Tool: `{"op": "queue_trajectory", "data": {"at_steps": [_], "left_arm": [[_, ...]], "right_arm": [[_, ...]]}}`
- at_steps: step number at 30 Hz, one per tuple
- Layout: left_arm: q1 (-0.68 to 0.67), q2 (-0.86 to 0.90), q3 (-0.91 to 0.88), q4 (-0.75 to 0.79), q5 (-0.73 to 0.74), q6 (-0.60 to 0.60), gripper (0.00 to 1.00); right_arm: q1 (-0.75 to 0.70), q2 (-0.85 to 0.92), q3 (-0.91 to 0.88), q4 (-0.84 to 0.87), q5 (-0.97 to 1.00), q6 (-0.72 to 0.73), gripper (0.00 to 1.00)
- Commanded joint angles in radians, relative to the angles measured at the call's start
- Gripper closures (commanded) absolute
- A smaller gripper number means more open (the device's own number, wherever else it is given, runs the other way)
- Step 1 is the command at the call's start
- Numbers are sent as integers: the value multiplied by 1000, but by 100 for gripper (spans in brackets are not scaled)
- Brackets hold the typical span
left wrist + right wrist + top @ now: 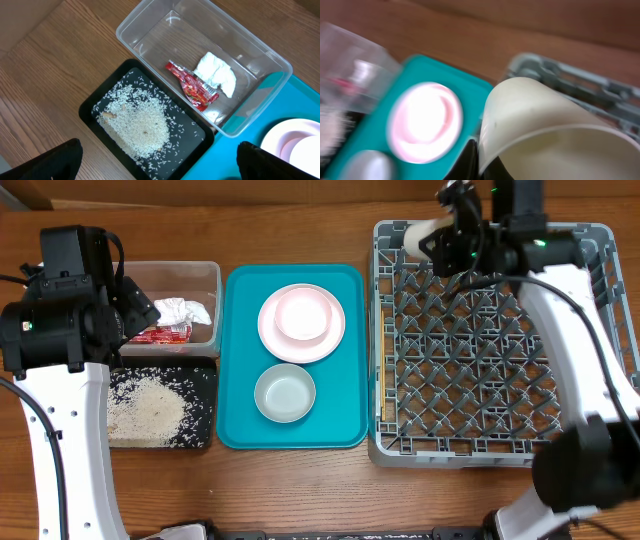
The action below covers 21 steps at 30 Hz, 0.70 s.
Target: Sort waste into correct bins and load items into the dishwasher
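Note:
My right gripper (440, 242) is shut on the small white cup (418, 235) and holds it over the far left corner of the grey dish rack (600, 330); the cup fills the lower right of the right wrist view (555, 130). The pink plate (275, 340) with the white-pink bowl (303, 315) on it and the grey-green bowl (285, 393) sit on the teal tray (240, 430). The clear tub (170, 273) holds the napkin (216, 73) and red wrapper (192, 86). Rice (142, 125) lies in the black tray (92, 107). My left gripper (157, 165) is open above the tubs.
The teal tray lies between the bins and the dish rack. Bare wooden table (300, 230) runs along the far side and the front edge. The rack's pegs stand upright across its whole floor.

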Motion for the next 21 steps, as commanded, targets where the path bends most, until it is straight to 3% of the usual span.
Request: {"op": "queue_trajectory", "data": {"at_steps": [1, 8, 14, 21], "left_arm": [[-1, -3, 16, 1, 1, 9, 0], [-1, -3, 16, 0, 1, 9, 0], [-1, -3, 16, 1, 1, 9, 0], [-1, -3, 16, 0, 1, 9, 0]], "right_arm": [[-2, -62, 33, 0, -253, 66, 96], [0, -1, -53, 8, -510, 66, 96], [0, 118, -192, 204, -721, 62, 96], [-10, 243, -225, 278, -762, 61, 96]]}}
